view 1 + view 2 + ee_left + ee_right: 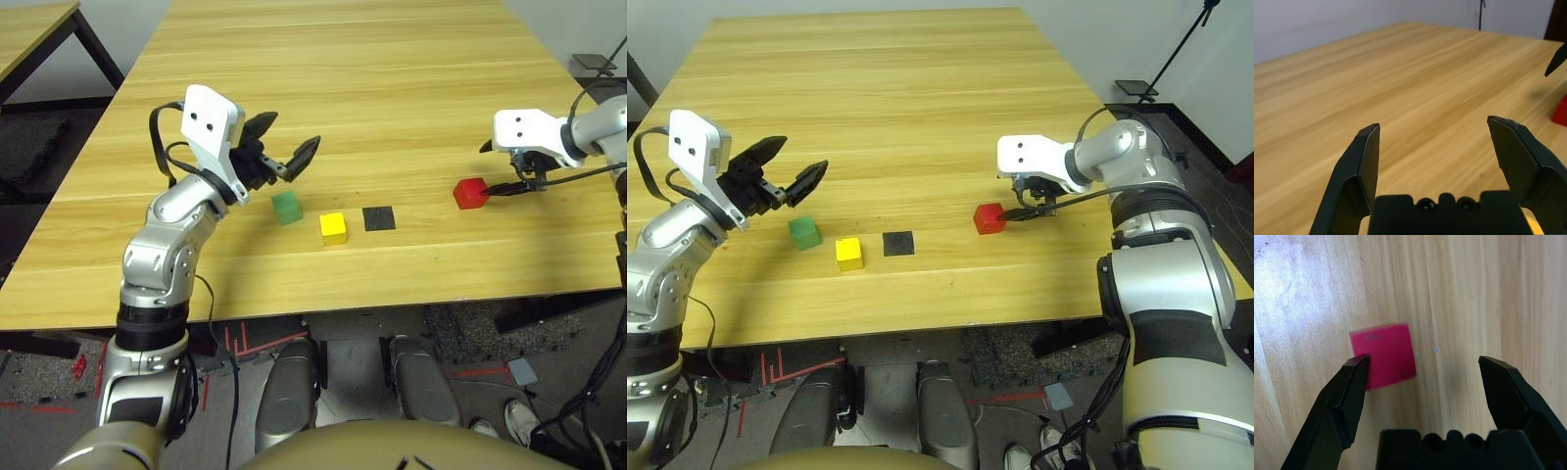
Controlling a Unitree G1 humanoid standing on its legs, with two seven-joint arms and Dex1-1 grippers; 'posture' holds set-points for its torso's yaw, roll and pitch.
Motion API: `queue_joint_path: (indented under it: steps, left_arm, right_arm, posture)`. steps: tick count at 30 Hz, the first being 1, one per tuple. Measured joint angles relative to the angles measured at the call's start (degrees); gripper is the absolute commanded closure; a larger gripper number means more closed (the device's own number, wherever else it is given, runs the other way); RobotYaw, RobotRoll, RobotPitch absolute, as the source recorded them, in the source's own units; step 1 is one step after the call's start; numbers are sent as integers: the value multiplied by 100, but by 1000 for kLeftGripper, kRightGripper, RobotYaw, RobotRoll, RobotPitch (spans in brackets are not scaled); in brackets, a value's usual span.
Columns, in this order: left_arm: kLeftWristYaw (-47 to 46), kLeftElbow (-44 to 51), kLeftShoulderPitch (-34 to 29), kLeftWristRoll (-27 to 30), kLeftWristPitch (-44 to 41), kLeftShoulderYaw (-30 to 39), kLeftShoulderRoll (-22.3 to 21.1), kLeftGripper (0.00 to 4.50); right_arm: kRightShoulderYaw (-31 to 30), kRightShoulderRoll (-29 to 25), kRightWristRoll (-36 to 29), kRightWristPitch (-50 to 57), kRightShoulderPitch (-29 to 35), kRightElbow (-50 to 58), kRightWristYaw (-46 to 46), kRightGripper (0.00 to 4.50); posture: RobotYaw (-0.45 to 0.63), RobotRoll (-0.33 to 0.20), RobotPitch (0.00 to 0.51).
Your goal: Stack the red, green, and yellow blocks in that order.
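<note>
The left gripper (1433, 121) is unclenched and empty; the right gripper (1424, 358) is also unclenched, near the red block (1385, 356); the green block (287, 208) and yellow block (333, 229) lie separate.

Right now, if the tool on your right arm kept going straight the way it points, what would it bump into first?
Probably the red block: one finger of the right tool already overlaps its edge, though the remaining depth is unclear.
</note>
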State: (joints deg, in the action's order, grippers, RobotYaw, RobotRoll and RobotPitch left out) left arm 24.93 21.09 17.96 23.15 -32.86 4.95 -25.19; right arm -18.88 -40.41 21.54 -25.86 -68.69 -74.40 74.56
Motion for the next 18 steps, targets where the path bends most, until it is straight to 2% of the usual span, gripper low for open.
queue_joint_path:
  steps: [8, 9, 10, 18]
  left_arm:
    - [-257, 420, -242, 4, -248, 56, 0, 21]
    - [-286, 473, -281, 5, -300, 65, 0, 0]
    - [-296, 485, -290, 5, -312, 66, 0, 0]
    - [-440, 684, -363, 13, -517, 169, -3, 0]
  right_arm:
    - [3, 192, 79, 104, -26, -94, -126, 0]
    - [14, 209, 79, 146, -22, -99, -129, 405]
    - [16, 225, 79, 166, -19, -101, -128, 579]
    - [249, 500, -51, 784, 139, -82, 110, 3394]
  posture:
    - [443, -189, 89]
    - [443, -189, 89]
    - [449, -188, 94]
    - [460, -197, 112]
